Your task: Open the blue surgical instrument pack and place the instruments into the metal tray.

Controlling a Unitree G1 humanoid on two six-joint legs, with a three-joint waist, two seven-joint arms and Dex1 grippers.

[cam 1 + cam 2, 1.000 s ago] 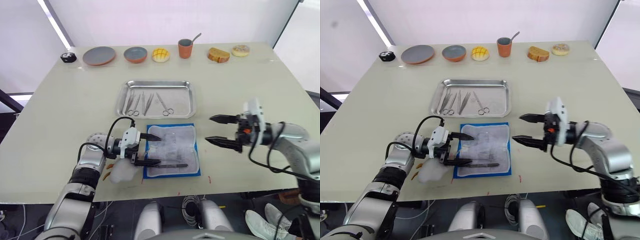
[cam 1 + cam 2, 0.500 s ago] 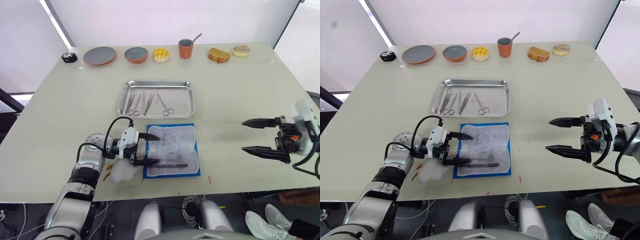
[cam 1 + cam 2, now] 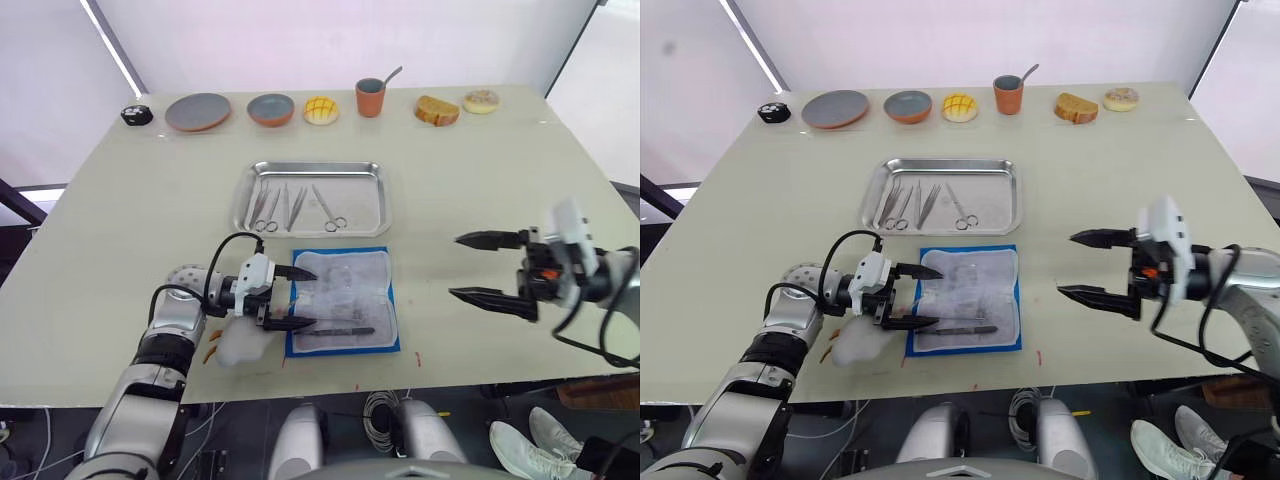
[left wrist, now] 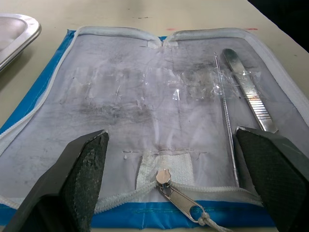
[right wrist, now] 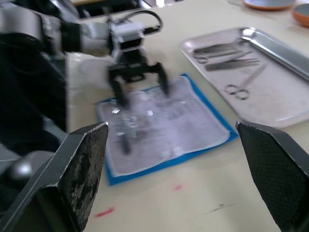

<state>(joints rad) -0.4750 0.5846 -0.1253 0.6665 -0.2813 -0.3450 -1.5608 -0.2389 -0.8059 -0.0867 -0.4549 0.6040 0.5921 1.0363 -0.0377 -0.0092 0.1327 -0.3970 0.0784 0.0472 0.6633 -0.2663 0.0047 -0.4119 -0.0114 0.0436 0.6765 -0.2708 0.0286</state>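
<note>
Left gripper: fingers spread wide, lay at the 9 o'clock edge of the opened pack, one finger on each side of the zipper pull, both short of the corners; pinched nothing.
Right gripper: fingers spread wide, hung above bare table at 3 o'clock of the pack, well apart from it; empty.
Blue surgical instrument pack: lay flat and unzipped on the table, pale lining up, blue border showing all round; sat at 6 o'clock of the tray, near it but not touching.
Instruments in pack: flat ridged-handled tool and a thin probe side by side, along the pack's 6 o'clock side.
Instruments in tray: scissors, forceps and tweezers laid lengthwise in the tray's left and middle part.
Metal tray: shiny, rimmed, at table centre; right part bare.
White plush toy: at 9 o'clock of the pack, under the left wrist, just beside the pack's edge.
Far edge of table, 12 o'clock: grey plate, small bowl, yellow bun, cup with spoon, bread slice, doughnut, small black object.
</note>
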